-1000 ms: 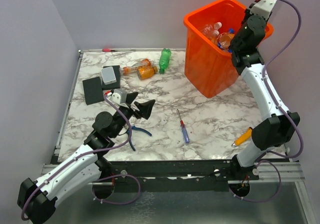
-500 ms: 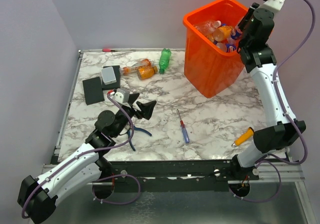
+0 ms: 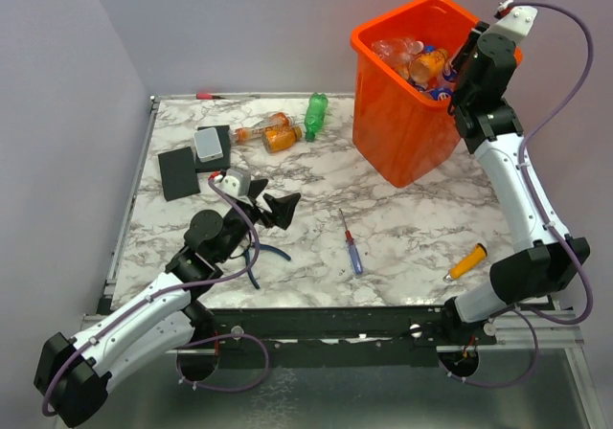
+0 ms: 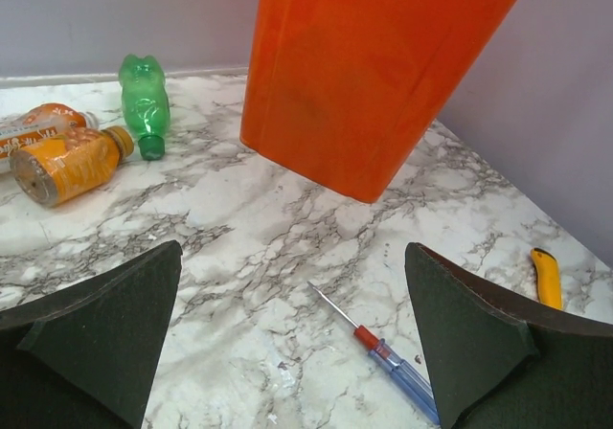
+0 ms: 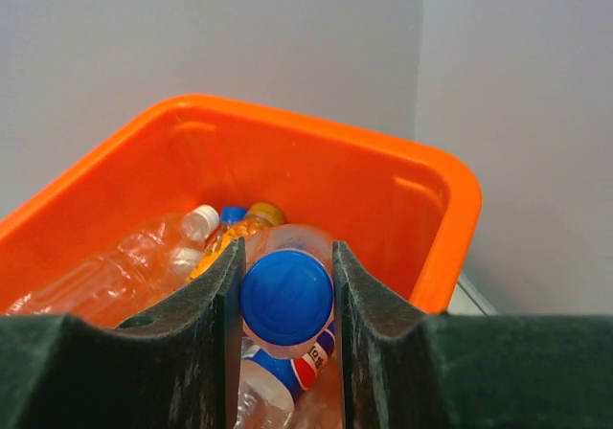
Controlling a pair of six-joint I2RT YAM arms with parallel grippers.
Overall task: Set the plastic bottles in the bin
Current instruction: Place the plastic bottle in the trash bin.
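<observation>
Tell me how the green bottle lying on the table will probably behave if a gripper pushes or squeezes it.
The green bottle lies on its side on the smooth marble table, so a sideways push would probably roll it. It looks empty, so likely light. Its translucent wall seems thin and may dent when squeezed.

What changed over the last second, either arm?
The right gripper drew back rightward, from over the inside of the bin toward its right rim, then came slightly down and back in. Its jaws stay shut on the blue-capped bottle; nothing was released. The left gripper, jaws open, barely shifted. Unmoved: bin, green bottle, orange bottle, screwdriver, pliers.
</observation>
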